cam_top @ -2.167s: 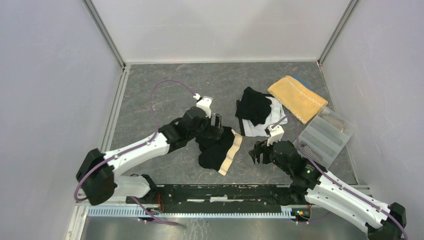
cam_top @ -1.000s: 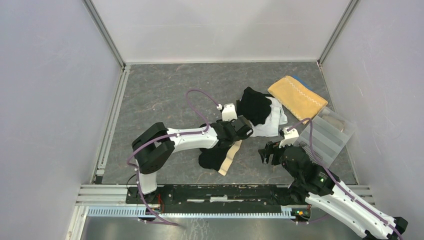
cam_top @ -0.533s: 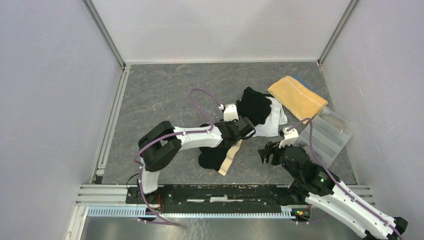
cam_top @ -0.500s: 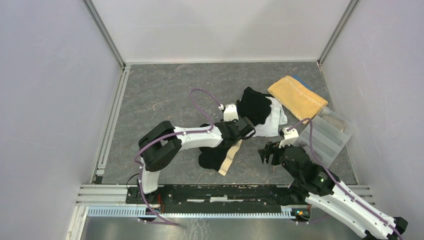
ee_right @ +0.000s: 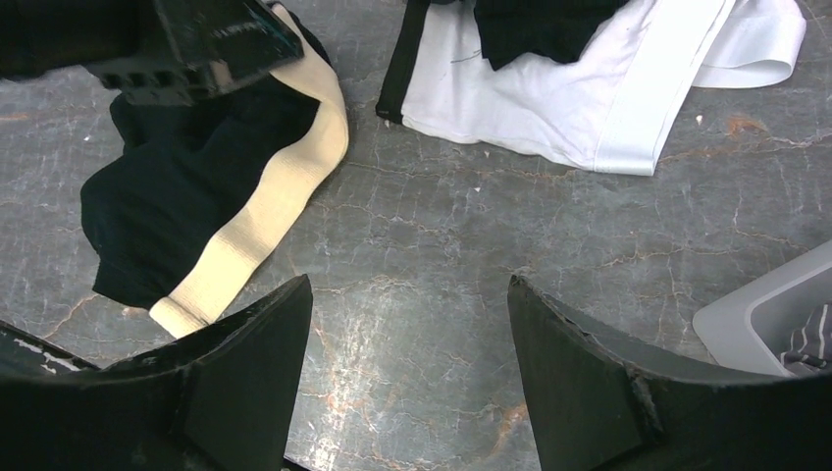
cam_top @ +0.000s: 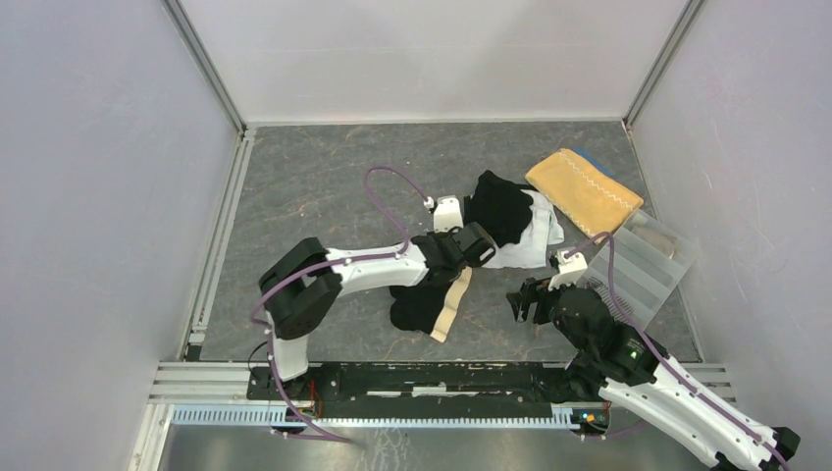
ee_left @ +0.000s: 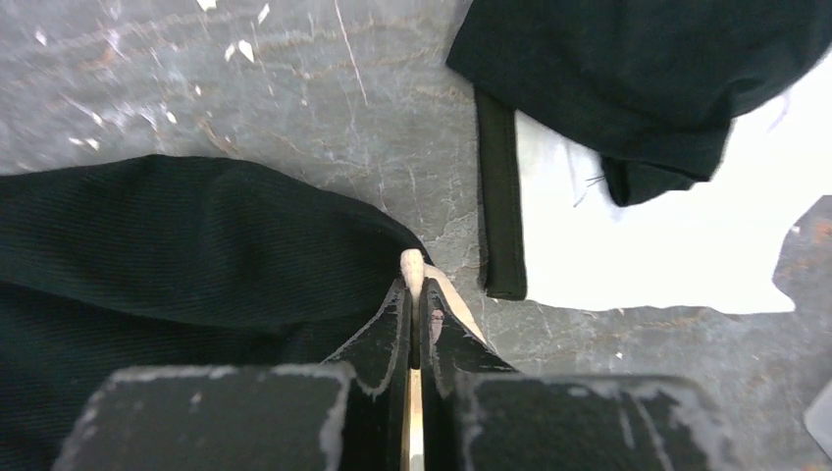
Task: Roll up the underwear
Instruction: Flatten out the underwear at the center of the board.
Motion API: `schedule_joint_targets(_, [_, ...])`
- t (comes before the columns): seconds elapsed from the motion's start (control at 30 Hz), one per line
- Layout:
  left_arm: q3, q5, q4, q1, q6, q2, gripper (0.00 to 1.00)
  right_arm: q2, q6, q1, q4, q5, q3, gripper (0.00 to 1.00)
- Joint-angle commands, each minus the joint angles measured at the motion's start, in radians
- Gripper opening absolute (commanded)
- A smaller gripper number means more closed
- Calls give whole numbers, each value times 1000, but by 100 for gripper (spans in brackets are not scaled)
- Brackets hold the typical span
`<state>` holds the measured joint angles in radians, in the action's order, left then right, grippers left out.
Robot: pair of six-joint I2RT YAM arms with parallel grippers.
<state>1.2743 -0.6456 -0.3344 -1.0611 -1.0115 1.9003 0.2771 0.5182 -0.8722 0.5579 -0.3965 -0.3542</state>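
At table centre, my left claw (ee_left: 416, 294) is pinched fully together on the beige waistband (ee_left: 412, 263) of the black underwear (ee_left: 177, 245). Only the left wrist view shows that bite; from above, the wrist covers it. My right claw (ee_right: 407, 324) hangs spread wide over bare table (ee_right: 471, 265), holding nothing. Right wrist view and top view both show striped cloth (ee_right: 805, 343) in the clear tray (ee_right: 746, 314). Top view alone shows the yellow towel (cam_top: 584, 191) beyond the white underwear (cam_top: 538, 243), which has a black pair (cam_top: 498, 208) lying on it.

Top camera overhead, far; wrist cameras close, angled down, sharing beige-banded underwear (ee_right: 211, 196).
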Motion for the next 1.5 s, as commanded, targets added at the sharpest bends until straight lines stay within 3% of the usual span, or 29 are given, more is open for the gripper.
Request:
schedule_joint_targets(0.0, [-3, -30, 82, 10, 164, -174, 2, -39, -25, -4, -42, 1, -21, 79])
schedule_joint_targets(0.13, [-8, -22, 61, 10, 195, -249, 2, -92, -78, -3, -98, 40, -1, 79])
schedule_joint_targets(0.27, [-36, -34, 54, 13, 195, -311, 2, -140, -99, -4, -177, 98, 47, 89])
schedule_joint_targets(0.4, [-55, -54, 29, 18, 194, -363, 2, -119, -102, -3, -275, 154, 87, 92])
schedule_joint_targets(0.77, [-157, -89, -39, 39, 203, -517, 2, 221, -184, -4, -641, 206, 149, 88])
schedule_joint_targets(0.93, [-230, -75, -59, 43, 205, -593, 2, 434, -288, 11, -649, 258, 63, 90])
schedule_joint_targets(1.23, [-331, -64, -90, 43, 212, -693, 2, 671, -452, 199, -802, 607, 27, 93])
schedule_joint_targets(1.47, [-350, -70, -120, 46, 222, -733, 2, 849, -631, 241, -860, 840, -57, 88])
